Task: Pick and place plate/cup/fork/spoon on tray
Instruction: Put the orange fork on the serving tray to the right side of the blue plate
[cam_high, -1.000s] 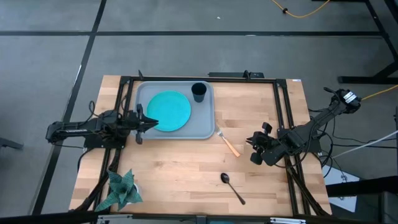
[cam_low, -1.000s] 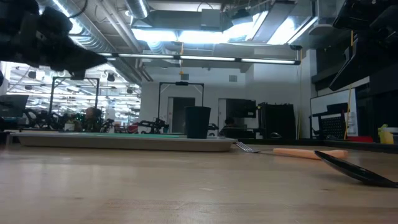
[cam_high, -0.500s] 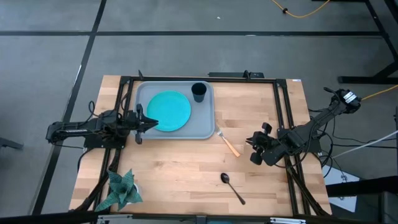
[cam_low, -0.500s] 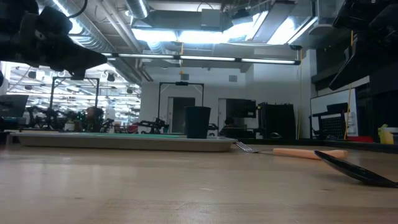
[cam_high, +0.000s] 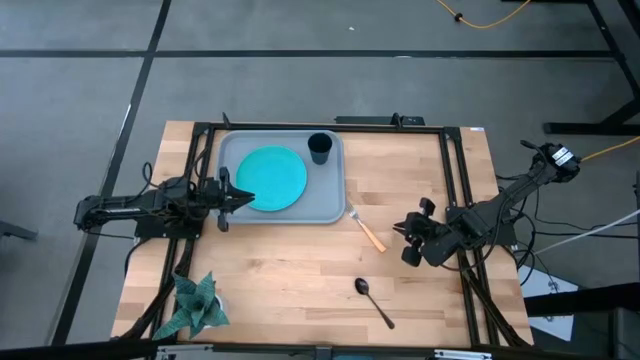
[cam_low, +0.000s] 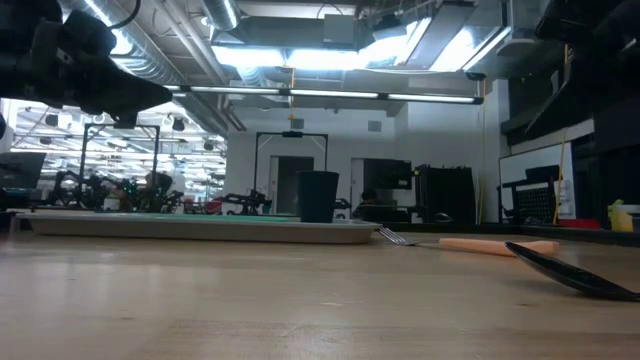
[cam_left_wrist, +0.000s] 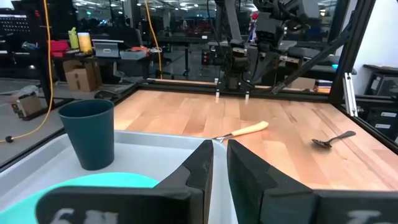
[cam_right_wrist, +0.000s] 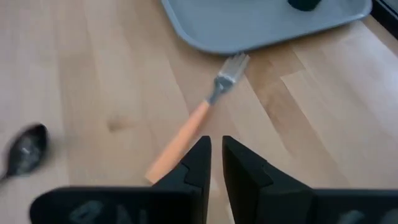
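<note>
1. Plate (cam_high: 272, 178) and cup (cam_high: 320, 148) already sit on the tray (cam_high: 330, 205); the cup is in its far right corner and the plate fills the middle-left.
2. Step in hand, as I judge it: the fork. My right gripper (cam_high: 408, 240) hovers above the bare table, just right of the fork (cam_high: 367, 229), fingers nearly pressed together with only a thin slit, holding nothing.
3. In my right wrist view the fork (cam_right_wrist: 198, 120) lies diagonally ahead of the fingers, tines toward the tray edge, handle toward me.
4. Next move calls for spreading the fingers, dropping over the orange handle and pinching it across its width; it lies flat, so the grip must go low.
5. My left gripper (cam_high: 243, 199) waits over the tray's near-left rim beside the plate, fingers almost together, empty.
6. The spoon (cam_high: 373, 301) lies well apart, nearer the table's front edge; it goes after the fork.
7. Count: one plate, one cup, one fork, one spoon, one tray. A small plant (cam_high: 192, 305) sits at the front-left corner.
</note>
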